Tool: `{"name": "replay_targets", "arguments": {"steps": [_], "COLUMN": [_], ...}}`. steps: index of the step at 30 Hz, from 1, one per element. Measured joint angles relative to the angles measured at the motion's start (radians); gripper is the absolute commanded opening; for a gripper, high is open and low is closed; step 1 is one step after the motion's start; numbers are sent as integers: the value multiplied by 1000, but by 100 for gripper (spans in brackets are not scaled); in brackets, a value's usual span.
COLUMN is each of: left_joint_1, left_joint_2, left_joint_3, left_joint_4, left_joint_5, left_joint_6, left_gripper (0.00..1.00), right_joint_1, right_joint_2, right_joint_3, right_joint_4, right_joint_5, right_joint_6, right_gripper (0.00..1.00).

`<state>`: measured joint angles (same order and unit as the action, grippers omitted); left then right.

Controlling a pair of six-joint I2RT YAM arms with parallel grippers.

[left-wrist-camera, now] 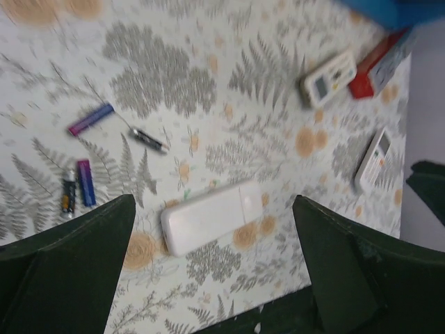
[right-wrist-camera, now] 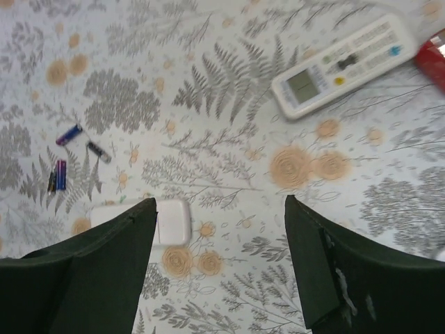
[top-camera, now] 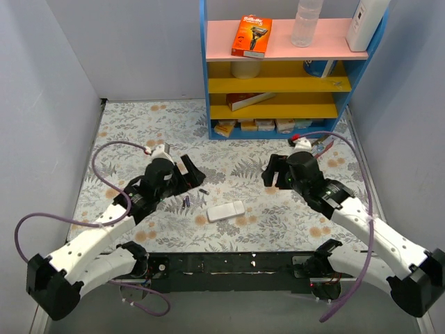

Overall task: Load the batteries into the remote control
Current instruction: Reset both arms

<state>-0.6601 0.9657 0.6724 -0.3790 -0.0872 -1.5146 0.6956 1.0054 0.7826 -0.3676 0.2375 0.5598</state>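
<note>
Left gripper (top-camera: 191, 174): spread, empty
Right gripper (top-camera: 270, 170): same, I see
Slim white rectangular remote (left-wrist-camera: 212, 216): back up
Purple-blue cylindrical batteries (left-wrist-camera: 85, 182): loose nearby

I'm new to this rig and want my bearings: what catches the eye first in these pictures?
A white remote control lies plain side up in the middle of the floral table, with the batteries scattered loose just to its left. The left gripper and right gripper hang open above it, both empty. At the back stands a bright blue, pink and yellow shelf.
</note>
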Motion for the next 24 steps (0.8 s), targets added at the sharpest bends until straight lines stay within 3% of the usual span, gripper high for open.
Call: {"name": "replay_targets", "arguments": {"steps": [5, 12, 18, 24], "left_joint_1": [44, 44, 44, 44], "left_joint_2": [-146, -356, -488, -525], "left_joint_3": [154, 267, 294, 314], "left_joint_4": [-97, -87, 16, 109], "left_joint_5": [-227, -519, -653, -720], "left_joint_6": [75, 266, 452, 589], "left_gripper": [98, 98, 98, 98], "right_joint_1": [-36, -37, -40, -40], "right_joint_2": [-171, -372, -448, -447], "right_joint_3": [31, 106, 142, 145], "right_joint_4": [-59, -76, -20, -1], "right_joint_5": [189, 436, 549, 578], "right_joint_6": [-50, -140, -226, -274], "right_gripper": [89, 89, 89, 89]}}
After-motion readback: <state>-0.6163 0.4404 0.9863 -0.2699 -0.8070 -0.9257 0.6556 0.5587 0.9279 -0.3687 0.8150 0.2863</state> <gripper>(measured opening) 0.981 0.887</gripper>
